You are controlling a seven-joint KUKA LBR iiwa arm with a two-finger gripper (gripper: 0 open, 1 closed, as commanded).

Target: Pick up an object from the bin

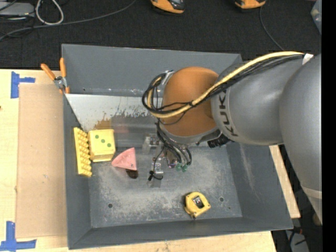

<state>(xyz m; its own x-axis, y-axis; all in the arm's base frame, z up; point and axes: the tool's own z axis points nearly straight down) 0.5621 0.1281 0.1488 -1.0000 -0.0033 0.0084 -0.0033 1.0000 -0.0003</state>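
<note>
Gripper (156, 172) set low over the middle of the bin (110, 214), at the end of the grey arm (273, 109) that comes in from the right under an orange cover (191, 101) and a loop of black and yellow cables (157, 96). You cannot tell whether it is spread or pressed together, and nothing can be made out in its grasp.

The thing nearest to it is a pink wedge (125, 159), just to its left on the bin floor. Note the wedge's flat triangular face, its point turned left and its broad end right. A small dark lump (132, 174) lies at the wedge's near right corner, between the wedge and the gripper.

Further left you see a yellow cube (102, 143) with green spots on its top, touching a yellow strip (82, 152) with a row of pegs against the left wall. A yellow tape measure (197, 203) lies well apart, near the front right.

The bin floor is dull grey metal, speckled with pale dust. Its far wall is brighter and streaked with rust-brown marks. Beyond the bin lies a black floor with a pale cord (50, 9) at far left and two orange-and-black handheld devices along the far edge.
</note>
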